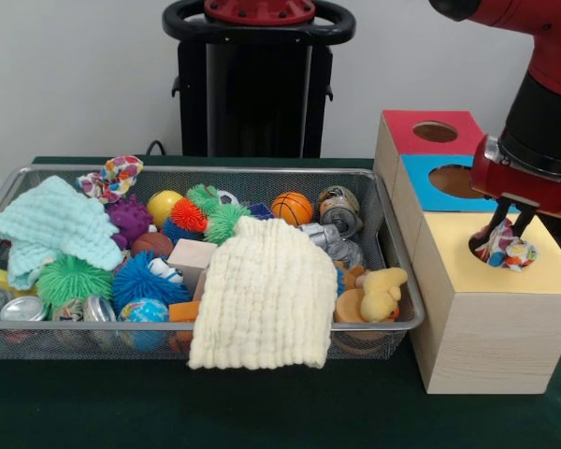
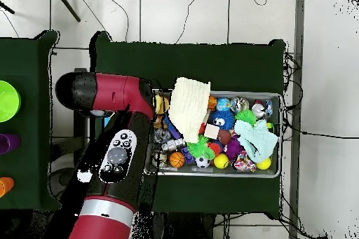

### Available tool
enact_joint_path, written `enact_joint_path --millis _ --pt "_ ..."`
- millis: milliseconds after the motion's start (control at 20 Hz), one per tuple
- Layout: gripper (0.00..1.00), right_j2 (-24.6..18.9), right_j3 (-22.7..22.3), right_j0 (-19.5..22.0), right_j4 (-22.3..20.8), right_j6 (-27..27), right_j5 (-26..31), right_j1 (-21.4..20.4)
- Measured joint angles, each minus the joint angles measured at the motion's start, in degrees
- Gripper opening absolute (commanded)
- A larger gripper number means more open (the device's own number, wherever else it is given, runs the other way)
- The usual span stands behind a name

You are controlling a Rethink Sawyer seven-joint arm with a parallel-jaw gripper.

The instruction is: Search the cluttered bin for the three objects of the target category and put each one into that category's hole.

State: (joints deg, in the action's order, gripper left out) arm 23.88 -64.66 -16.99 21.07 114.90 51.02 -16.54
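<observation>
While hand (image 1: 506, 236) grips scrunchie (image 1: 503, 251) over yellow box (image 1: 496, 318) hole, cream cloth (image 1: 264, 295) covers bin (image 1: 393, 271) toys.

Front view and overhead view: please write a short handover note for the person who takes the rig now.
Gripper: jaws shut on a patterned scrunchie, held right at the hole of the yellow-topped box, not yet released.
Bin: a second patterned scrunchie lies at its far left corner, beside the mint cloth. No third one shows; it may lie under the cream cloth, which hangs over the near rim.
Done: whether any scrunchie is already inside the box cannot be seen.
Left: release this one, fetch the corner one, search under the cloths.
</observation>
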Motion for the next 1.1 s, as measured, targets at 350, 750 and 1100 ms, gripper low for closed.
enact_joint_path --millis 350,750,1100 --pt "0.0 0.0 0.07 0.01 0.0 0.0 0.19 0.01" --pt "0.0 0.01 0.07 0.01 0.18 0.0 0.19 0.0" --pt "1.0 0.02 0.11 -0.01 0.47 0.0 0.18 -0.12"
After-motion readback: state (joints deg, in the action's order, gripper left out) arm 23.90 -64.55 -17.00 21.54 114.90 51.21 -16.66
